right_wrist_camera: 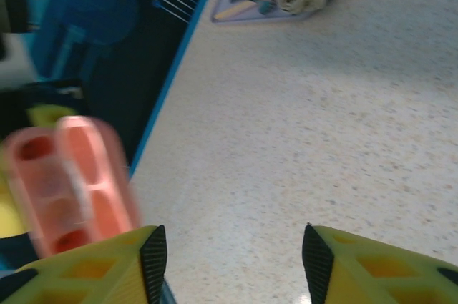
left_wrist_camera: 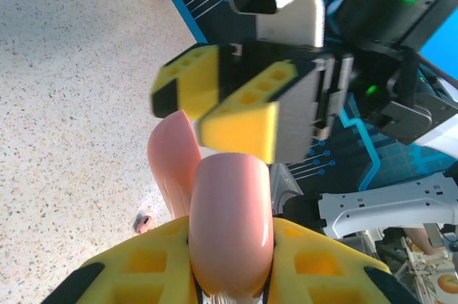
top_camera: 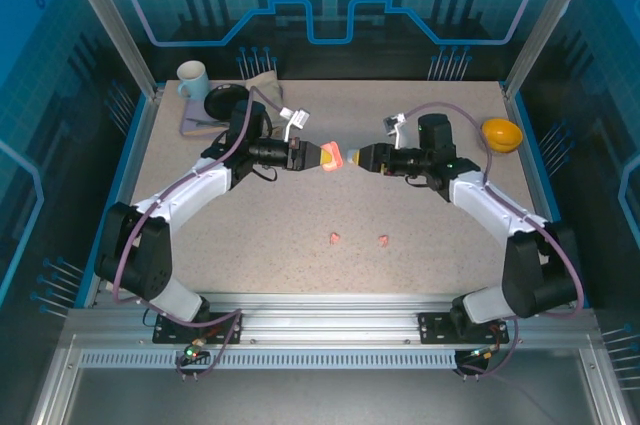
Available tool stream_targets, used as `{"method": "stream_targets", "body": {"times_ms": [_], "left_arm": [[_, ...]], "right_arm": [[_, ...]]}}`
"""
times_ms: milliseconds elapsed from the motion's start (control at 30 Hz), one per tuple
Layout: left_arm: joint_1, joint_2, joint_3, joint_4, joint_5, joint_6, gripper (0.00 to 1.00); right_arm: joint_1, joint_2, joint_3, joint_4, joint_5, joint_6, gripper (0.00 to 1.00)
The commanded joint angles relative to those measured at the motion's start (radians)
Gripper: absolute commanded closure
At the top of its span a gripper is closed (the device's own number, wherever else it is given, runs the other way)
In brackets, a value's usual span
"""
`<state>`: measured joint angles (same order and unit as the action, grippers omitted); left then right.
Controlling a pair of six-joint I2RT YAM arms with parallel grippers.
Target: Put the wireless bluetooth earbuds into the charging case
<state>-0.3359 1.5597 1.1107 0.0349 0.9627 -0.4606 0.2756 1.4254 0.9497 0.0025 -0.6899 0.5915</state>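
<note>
the left gripper (top_camera: 322,157) is closed on the charging case (top_camera: 333,157) and holds it in the air above the middle of the table (top_camera: 300,275), a little toward the far side; the case is salmon-pink, small and rounded, with a smooth glossy shell, and its lid is swung open; in the left wrist view the body of the charging case (left_wrist_camera: 230,225) sits between the yellow fingers of the left gripper (left_wrist_camera: 230,261), and the open lid rises on its left side; the right gripper (top_camera: 358,159) is just to the right of the case, its tips very near to it, but i cannot tell if they touch; in the left wrist view the right gripper (left_wrist_camera: 215,100) hangs just beyond the case with its yellow fingers apart; in the right wrist view the right gripper (right_wrist_camera: 232,254) is open with nothing between the fingers, and the charging case (right_wrist_camera: 68,182) is at the left, blurred, its inside turned to the camera with dark round wells; what is in the wells i cannot tell; two salmon-pink earbuds lie on the table nearer to the arm bases, the left earbud (top_camera: 336,238) and the right earbud (top_camera: 383,240), a little apart from each other and well apart from the case; they are tiny, like pebbles; one earbud (left_wrist_camera: 144,223) lies on the speckled surface in the left wrist view too; a yellow bowl (top_camera: 501,133) stands at the far right, and a mug (top_camera: 192,80) at the far left.
</note>
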Motion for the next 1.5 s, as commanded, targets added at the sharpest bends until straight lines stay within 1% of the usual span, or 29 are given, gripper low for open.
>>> {"method": "stream_targets", "body": {"times_ms": [0, 133, 200, 433, 667, 1000, 1133, 1300, 1400, 1467], "left_arm": [[-0.005, 0.019, 0.029, 0.021, 0.037, 0.023, 0.93], [-0.007, 0.024, 0.032, 0.028, 0.036, 0.018, 0.93], [-0.009, 0.028, 0.032, 0.037, 0.036, 0.011, 0.93], [-0.014, 0.032, 0.042, 0.049, 0.033, 0.002, 0.93], [-0.02, 0.025, 0.05, 0.046, 0.037, 0.001, 0.93], [-0.027, 0.035, 0.052, 0.045, 0.036, 0.002, 0.93], [-0.027, 0.035, 0.054, 0.048, 0.033, 0.0, 0.93], [-0.027, 0.033, 0.055, 0.047, 0.019, 0.006, 0.91], [-0.028, 0.033, 0.055, 0.049, 0.009, 0.007, 0.84], [-0.025, 0.034, 0.058, 0.044, 0.004, 0.011, 0.76]], "right_arm": [[-0.01, -0.024, -0.014, 0.065, -0.105, 0.028, 0.51], [0.01, -0.017, 0.003, 0.081, -0.121, 0.036, 0.61], [0.025, -0.007, 0.015, 0.082, -0.122, 0.035, 0.63], [0.063, 0.035, 0.04, 0.072, -0.103, 0.023, 0.64], [0.07, 0.07, 0.042, 0.088, -0.088, 0.028, 0.66], [0.083, 0.11, 0.088, 0.115, -0.113, 0.049, 0.7], [0.088, 0.116, 0.093, 0.114, -0.119, 0.046, 0.76], [0.089, 0.117, 0.093, 0.11, -0.137, 0.041, 0.87], [0.089, 0.115, 0.094, 0.102, -0.137, 0.035, 0.95], [0.089, 0.113, 0.099, 0.087, -0.13, 0.029, 0.99]]}}
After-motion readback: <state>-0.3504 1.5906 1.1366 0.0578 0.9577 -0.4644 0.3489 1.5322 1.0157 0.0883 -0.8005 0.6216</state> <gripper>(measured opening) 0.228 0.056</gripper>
